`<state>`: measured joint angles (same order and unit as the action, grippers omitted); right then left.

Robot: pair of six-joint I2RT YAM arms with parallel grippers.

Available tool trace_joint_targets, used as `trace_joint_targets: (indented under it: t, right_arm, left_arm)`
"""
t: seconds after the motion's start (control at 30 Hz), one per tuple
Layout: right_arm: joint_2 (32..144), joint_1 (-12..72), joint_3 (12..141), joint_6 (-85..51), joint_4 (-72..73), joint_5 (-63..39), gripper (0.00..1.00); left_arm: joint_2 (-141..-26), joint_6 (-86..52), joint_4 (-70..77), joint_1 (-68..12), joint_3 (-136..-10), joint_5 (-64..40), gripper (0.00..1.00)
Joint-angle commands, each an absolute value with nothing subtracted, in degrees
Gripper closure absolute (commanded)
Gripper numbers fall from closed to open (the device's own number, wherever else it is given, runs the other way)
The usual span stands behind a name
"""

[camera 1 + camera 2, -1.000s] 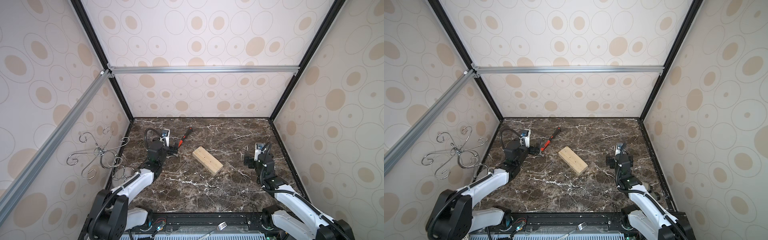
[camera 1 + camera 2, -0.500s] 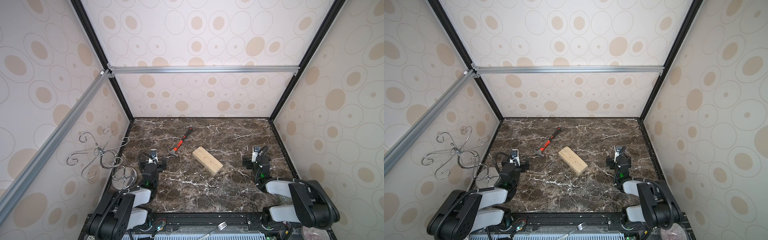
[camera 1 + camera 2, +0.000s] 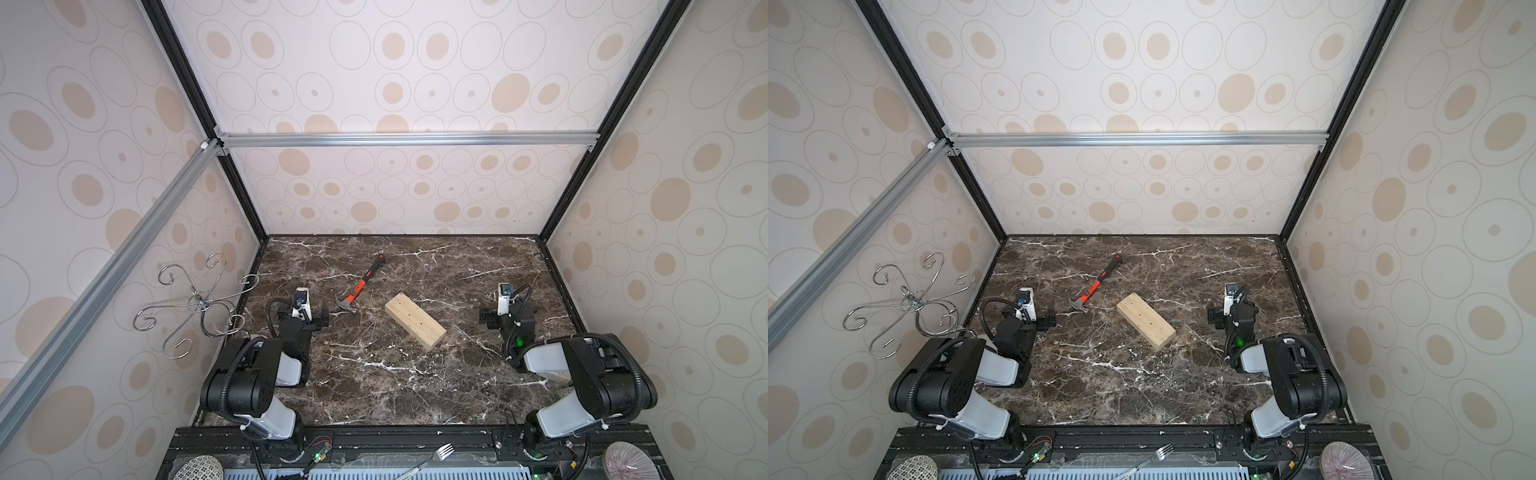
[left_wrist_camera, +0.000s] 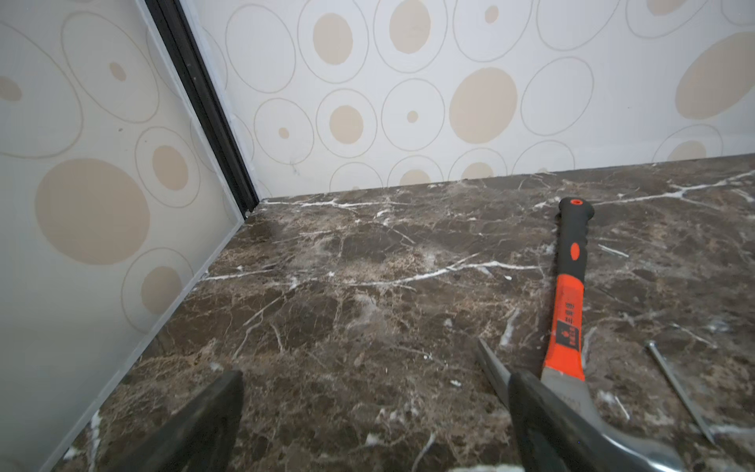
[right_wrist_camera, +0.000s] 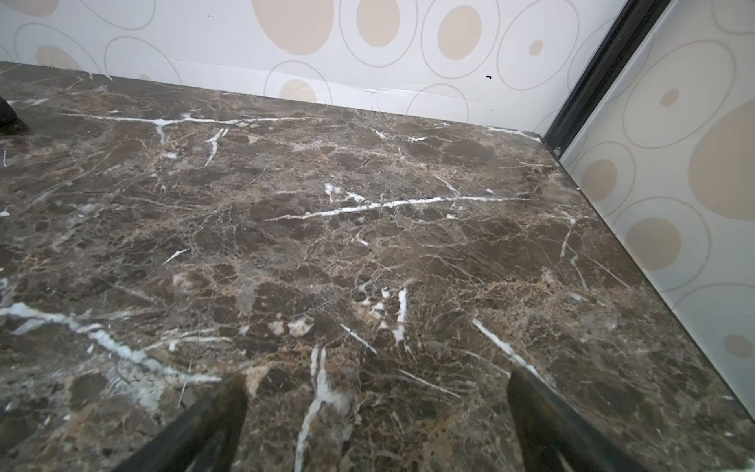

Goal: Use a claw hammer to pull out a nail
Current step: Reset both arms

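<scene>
Item: your left gripper [image 4: 374, 412] stood wide open and empty, low over the table [image 3: 374, 374], with one finger [image 4: 543, 417] just beside the head of the hammer [image 3: 360, 289], contact not clear. Your right gripper [image 5: 376, 412] was likewise spread wide with nothing between its fingers, well apart from everything. The hammer lay flat, head toward your left arm, handle running to the back wall. A nail [image 4: 680, 390] lay loose just beside the hammer, between it and the block [image 3: 414, 321], which carried no standing nail that could be made out. Judged state: extraction appeared finished, tool set down. If so, your next move called only for parking both arms clear.
</scene>
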<state>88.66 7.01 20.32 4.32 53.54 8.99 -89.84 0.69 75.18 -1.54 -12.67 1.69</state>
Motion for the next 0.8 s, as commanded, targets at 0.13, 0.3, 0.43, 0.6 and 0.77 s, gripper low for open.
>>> trace_joint_targets:
  t: [0.13,0.3,0.43,0.6,0.77]
  right_arm:
    - [88.2,6.3,21.4,4.1,51.1,8.5,0.00]
    - [88.4,6.2,22.1,3.6,50.3,8.8,0.00]
    - [88.4,6.1,22.1,3.5,49.9,8.6,0.00]
    - [88.6,5.6,23.0,2.1,48.4,10.1,0.00]
    - [88.4,5.5,22.9,2.0,48.5,10.5,0.00]
  left_arm:
    - [-89.8,-0.4,74.5,-1.0,-13.7,0.9,0.00]
    - [-89.8,-0.4,74.4,-1.0,-13.7,0.9,0.00]
    - [-90.0,-0.4,74.2,-1.0,-14.0,0.9,0.00]
    - [-90.0,-0.3,73.7,-1.0,-14.2,0.7,0.00]
    - [-89.7,-0.4,74.4,-1.0,-13.7,0.8,0.00]
